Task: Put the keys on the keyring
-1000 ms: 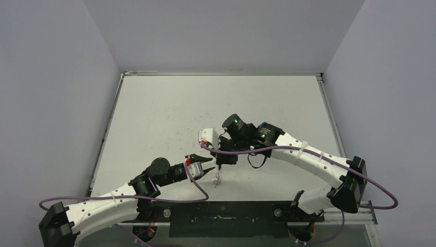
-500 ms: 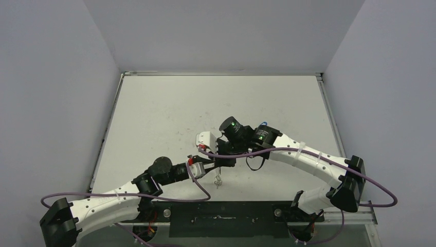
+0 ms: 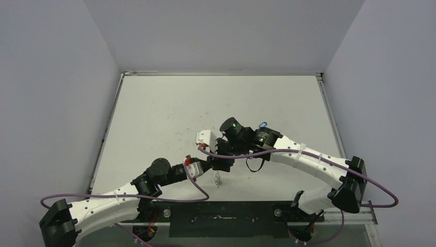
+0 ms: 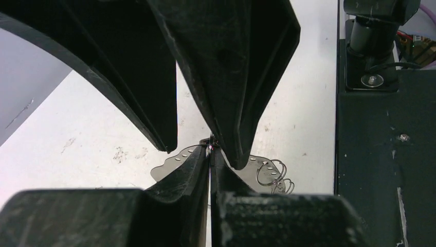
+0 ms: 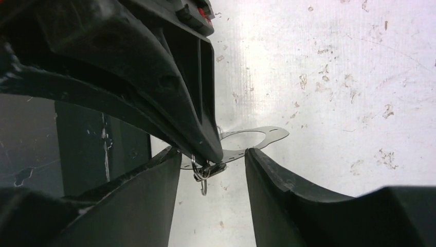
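Robotics laboratory test cell. Plain grey walls enclose a scuffed white table on three sides, standing well beyond the left end effector and right end effector. Behind both, two white arms trailing purple cables are bolted to a black base plate.

Keyring is rendered pale silvery grey with punched dots; bench is speckled white with dark scuffs; jaws are seen black; cable is coloured purple.
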{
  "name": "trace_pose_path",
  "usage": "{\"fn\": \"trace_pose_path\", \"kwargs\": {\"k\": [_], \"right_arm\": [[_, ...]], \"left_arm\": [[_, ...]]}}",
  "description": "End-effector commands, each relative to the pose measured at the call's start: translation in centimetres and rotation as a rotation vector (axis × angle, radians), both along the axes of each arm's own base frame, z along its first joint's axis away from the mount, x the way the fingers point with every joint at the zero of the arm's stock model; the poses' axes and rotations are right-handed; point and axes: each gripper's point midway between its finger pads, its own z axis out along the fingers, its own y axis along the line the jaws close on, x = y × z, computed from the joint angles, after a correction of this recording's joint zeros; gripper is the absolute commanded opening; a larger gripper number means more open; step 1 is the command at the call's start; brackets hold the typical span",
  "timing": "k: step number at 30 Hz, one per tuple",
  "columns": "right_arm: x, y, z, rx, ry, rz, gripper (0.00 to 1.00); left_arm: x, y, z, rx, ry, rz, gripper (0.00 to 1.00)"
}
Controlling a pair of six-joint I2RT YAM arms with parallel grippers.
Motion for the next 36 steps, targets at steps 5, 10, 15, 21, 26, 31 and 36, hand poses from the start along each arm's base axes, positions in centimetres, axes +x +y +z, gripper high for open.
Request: {"fn": "trace_pose_path", "kwargs": {"k": [5,10,15,21,26,31,36], "right_arm": [[1.4,-0.1,3.3,0.235,-0.074,-0.033,0.52],[1.3,-1.0,3.9,0.349,0.005,-0.011,0.51],[0.1,-1.2,4.0,0.392,0.030,0.033,0.50],[-0.7,-0.8,3.9,0.413,0.079,0.067,0.47],[-0.5,-0.5,3.8,0.413,0.086,0.059,0.39],[-0.2,-0.1,3.5,0.404,0.106,0.052,0.24],[-0.2,-0.3,3.0,0.383,0.109,0.053,0.06]], "left_arm": [[-0.2,0.3,3.4,-0.187,-0.053,0.011,0.00],[-0.3,0.8,4.2,-0.268,-0.084,0.019,0.00],[-0.5,1.2,5.0,-0.328,-0.109,0.022,0.00],[-0.6,1.3,5.7,-0.363,-0.119,0.019,0.00],[-0.6,1.2,5.5,-0.360,-0.113,0.019,0.00],[-0.7,1.2,5.5,-0.358,-0.109,0.016,0.00],[-0.6,1.4,5.5,-0.357,-0.111,0.023,0.00]]}}
